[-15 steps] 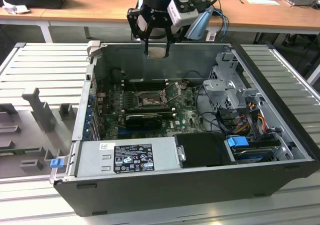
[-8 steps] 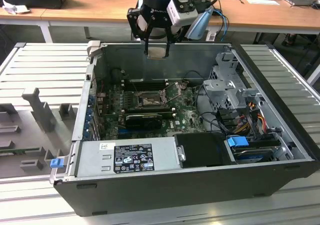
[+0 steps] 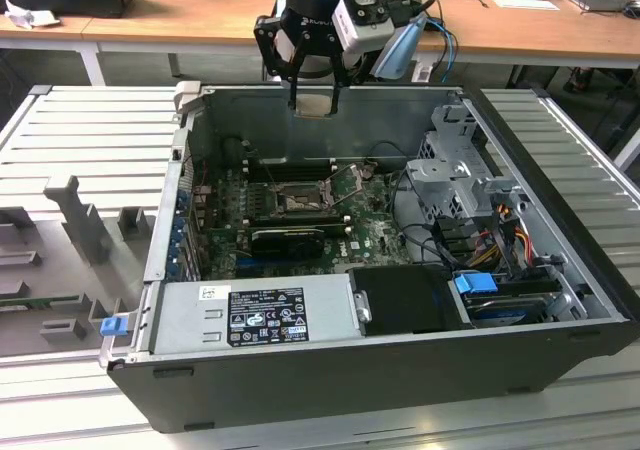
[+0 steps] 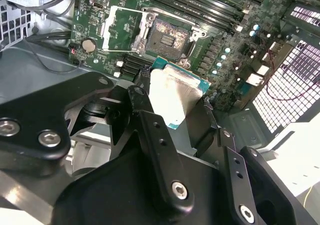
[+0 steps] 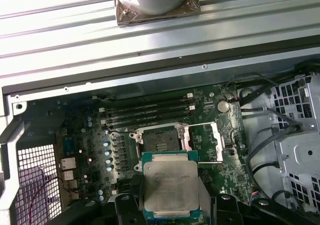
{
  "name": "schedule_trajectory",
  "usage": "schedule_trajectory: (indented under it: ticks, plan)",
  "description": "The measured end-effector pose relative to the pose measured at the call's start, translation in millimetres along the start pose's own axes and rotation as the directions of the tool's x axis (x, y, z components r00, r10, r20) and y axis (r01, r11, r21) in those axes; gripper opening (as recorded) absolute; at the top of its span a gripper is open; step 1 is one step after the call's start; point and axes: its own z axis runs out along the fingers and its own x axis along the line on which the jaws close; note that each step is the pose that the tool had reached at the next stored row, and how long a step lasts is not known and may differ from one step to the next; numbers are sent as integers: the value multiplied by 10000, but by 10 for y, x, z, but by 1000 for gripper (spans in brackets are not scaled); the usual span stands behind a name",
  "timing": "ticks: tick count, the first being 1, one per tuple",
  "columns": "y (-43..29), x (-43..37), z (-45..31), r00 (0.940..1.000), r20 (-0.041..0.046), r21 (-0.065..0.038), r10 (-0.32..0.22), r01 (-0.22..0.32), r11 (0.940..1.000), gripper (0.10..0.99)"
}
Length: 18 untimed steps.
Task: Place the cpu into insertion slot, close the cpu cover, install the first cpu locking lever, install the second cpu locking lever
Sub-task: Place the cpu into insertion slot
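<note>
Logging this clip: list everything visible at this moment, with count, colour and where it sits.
computer case: one, dark grey, open, on the ribbed table
ribbed table: one, light grey, under the case
desk: one, wooden, behind the case
insertion slot: one, dark with silver rim, on the green board, empty
cpu cover: one, silver, swung open beside the slot
memory slots: about four, black, alongside the slot
black card: one, between slot and power supply
power supply: one, grey, along the case's near wall
cpu: one, silvery top, held above the open case
gripper: one, black, jaws shut on the cpu's edges
</note>
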Motion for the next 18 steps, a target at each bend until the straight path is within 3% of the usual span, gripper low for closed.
schedule_trajectory:
  ticks: [18]
  plan:
    - [0,0,0,9990,39,-9,442,-442,9990,529]
